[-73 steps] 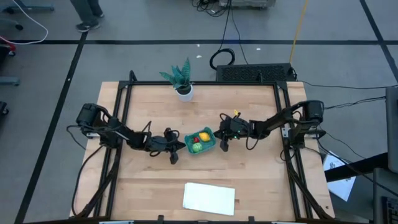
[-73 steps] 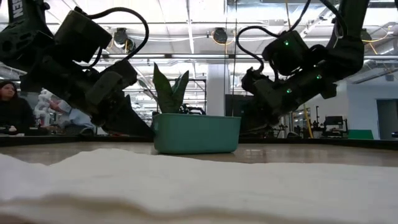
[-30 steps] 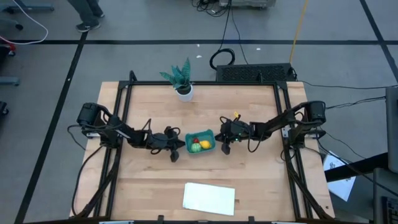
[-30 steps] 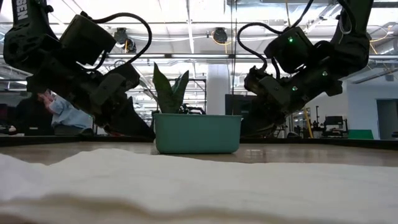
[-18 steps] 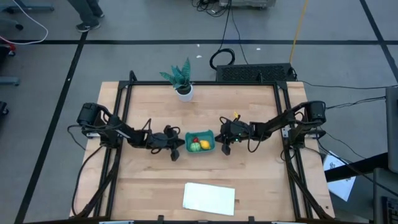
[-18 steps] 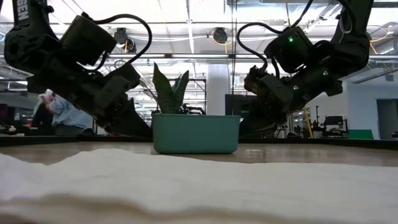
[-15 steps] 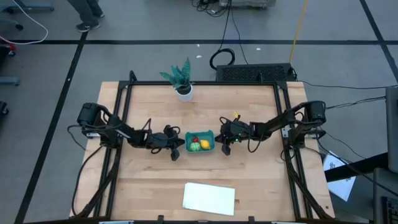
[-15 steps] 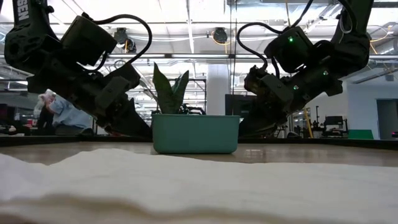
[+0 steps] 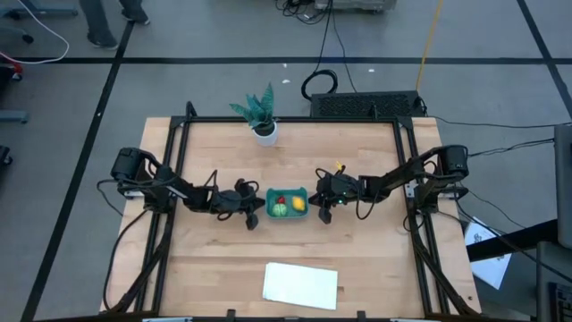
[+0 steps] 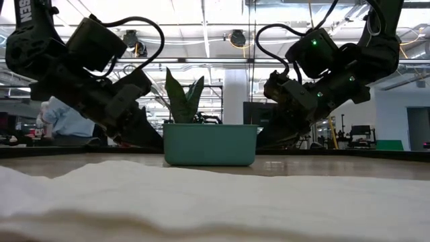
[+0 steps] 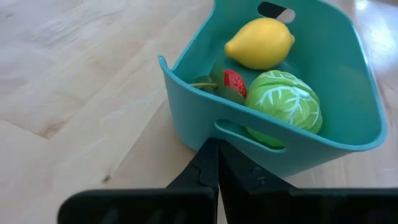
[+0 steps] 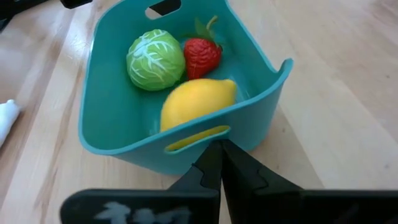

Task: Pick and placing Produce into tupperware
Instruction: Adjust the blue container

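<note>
The teal tupperware (image 9: 288, 190) stands on its base in the middle of the table, also in the low view (image 10: 209, 144). Inside lie the yellow lemon (image 11: 260, 43), the red strawberry (image 11: 234, 82) and the round green piece (image 11: 285, 102). My left gripper (image 9: 260, 208) is shut at the tupperware's left end. My right gripper (image 9: 314, 205) is shut at its right end. Both arms reach in low over the table, one from each side. My left gripper (image 11: 216, 144) has its shut fingertips against the outside of the tupperware's left end wall (image 11: 230, 138), just below the handle slot, coming slanting down from the table's left. My right gripper (image 12: 215, 145) meets the right end wall (image 12: 205, 142) the same way, below its handle slot, from the table's right. The tupperware rests flat on the table.
A potted green plant in a white pot (image 9: 262, 116) stands near the far edge, behind the tupperware in the low view (image 10: 181, 97). A flat white sheet (image 9: 301, 284) lies near the near edge. A person (image 10: 64, 124) is in the room beyond.
The tupperware has turned a little on the table, from slightly askew to square between the two shut grippers, and has slid slightly toward the table's left. The produce inside moved with it. Both grippers stayed shut at its ends.
</note>
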Motion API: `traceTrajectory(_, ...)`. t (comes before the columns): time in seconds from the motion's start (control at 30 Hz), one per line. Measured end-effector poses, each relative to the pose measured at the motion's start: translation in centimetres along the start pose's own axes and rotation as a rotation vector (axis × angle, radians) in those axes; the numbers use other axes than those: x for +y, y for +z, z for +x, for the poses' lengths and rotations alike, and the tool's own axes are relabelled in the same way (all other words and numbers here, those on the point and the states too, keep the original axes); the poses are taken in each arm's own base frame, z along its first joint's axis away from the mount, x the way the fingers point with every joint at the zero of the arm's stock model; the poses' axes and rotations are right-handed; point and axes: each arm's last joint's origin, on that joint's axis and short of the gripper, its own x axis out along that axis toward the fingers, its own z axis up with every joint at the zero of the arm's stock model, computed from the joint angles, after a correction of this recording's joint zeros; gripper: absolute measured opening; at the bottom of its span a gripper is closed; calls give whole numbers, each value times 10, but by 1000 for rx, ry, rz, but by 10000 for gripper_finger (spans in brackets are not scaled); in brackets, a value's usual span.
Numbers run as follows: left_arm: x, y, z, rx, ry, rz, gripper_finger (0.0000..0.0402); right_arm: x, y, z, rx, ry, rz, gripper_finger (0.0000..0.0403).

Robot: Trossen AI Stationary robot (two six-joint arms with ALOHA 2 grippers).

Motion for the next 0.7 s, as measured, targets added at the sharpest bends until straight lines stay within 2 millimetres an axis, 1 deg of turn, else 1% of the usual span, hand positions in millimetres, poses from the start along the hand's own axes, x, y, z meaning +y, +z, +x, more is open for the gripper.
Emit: traceTrajectory(0.7,1,0,0,-1,15,-7,0,0,0,0,0,0,0,0)
